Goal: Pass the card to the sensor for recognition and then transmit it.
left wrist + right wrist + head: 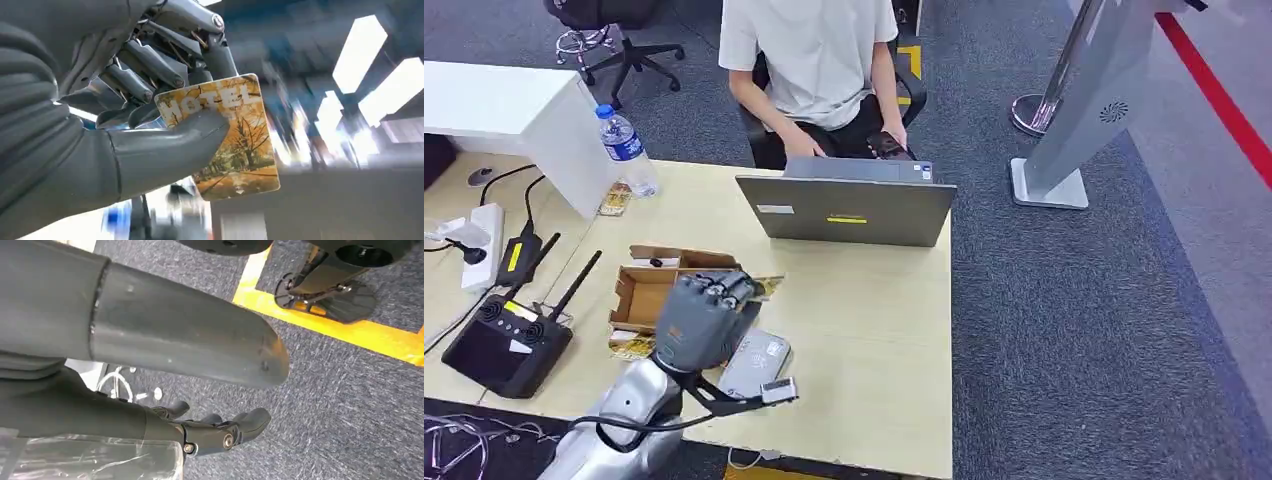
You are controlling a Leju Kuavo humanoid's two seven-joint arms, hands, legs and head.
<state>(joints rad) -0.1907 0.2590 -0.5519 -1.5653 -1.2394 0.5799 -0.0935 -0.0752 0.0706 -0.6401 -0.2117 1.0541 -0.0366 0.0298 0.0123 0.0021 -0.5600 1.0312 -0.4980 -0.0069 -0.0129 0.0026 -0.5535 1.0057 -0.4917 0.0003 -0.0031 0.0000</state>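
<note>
On the left of the tabletop [874,330] lie a black controller [506,340] and an open cardboard box [649,290]. Just right of the box, the left hand [702,315] hovers above a grey sensor [759,362], pinching the orange hotel card [232,140] between thumb and fingers. Further right stands a laptop [849,210], a seated person [819,70] behind it. The right hand [200,405] hangs above the carpet [350,405], empty, with its fingers spread.
</note>
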